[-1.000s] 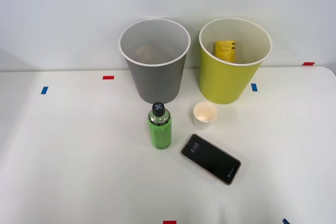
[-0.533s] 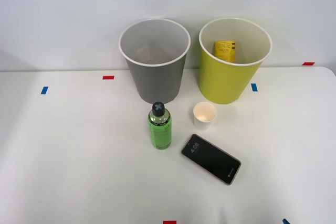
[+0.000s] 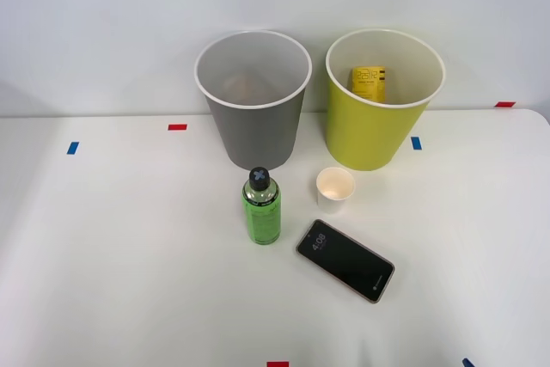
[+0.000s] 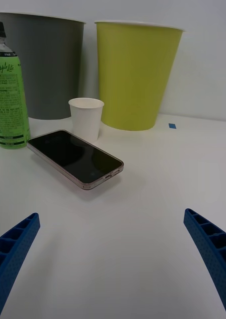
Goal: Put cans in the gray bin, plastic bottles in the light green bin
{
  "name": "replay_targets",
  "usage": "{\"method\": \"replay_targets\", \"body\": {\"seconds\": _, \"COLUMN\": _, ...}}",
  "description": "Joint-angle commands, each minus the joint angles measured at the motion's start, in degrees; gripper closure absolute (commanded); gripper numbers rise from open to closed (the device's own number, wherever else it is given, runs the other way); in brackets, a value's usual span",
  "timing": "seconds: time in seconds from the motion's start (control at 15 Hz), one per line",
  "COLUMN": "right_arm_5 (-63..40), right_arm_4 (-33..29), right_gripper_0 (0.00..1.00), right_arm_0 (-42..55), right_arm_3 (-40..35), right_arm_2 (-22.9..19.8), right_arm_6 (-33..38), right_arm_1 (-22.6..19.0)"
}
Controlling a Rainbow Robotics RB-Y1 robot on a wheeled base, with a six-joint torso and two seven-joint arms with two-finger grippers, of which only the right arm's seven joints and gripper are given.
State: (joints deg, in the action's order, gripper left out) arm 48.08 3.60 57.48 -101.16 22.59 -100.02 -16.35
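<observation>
Right claw (image 4: 113, 259) fingers wide apart, low over counter (image 3: 129, 255); green bottle (image 3: 261, 207) upright btwn gray bin (image 3: 255, 131) & phone (image 3: 345, 260), paper cup (image 3: 334, 189) near light green bin (image 3: 365, 131)

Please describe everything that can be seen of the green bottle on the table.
The plastic bottle is small, of clear plastic and closed with a black screw cap. Its green label reads "Apple Lite", with fine print below. It stands upright on the white table, in front of the gray bin, with a gap between them. The white paper cup and the phone stand near it on one side, neither touching it. Nothing holds it; the right hand is open, short of it.
</observation>
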Motion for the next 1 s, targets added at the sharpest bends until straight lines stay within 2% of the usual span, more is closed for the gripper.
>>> {"method": "replay_targets", "body": {"seconds": 0.07, "right_arm_5": 0.0, "right_arm_4": 0.0, "right_gripper_0": 0.0, "right_arm_0": 0.0, "right_arm_3": 0.0, "right_arm_2": 0.0, "right_arm_6": 0.0, "right_arm_1": 0.0}}
{"method": "replay_targets", "body": {"seconds": 1.0, "right_arm_5": 0.0, "right_arm_4": 0.0, "right_gripper_0": 0.0, "right_arm_0": 0.0, "right_arm_3": 0.0, "right_arm_2": 0.0, "right_arm_6": 0.0, "right_arm_1": 0.0}}
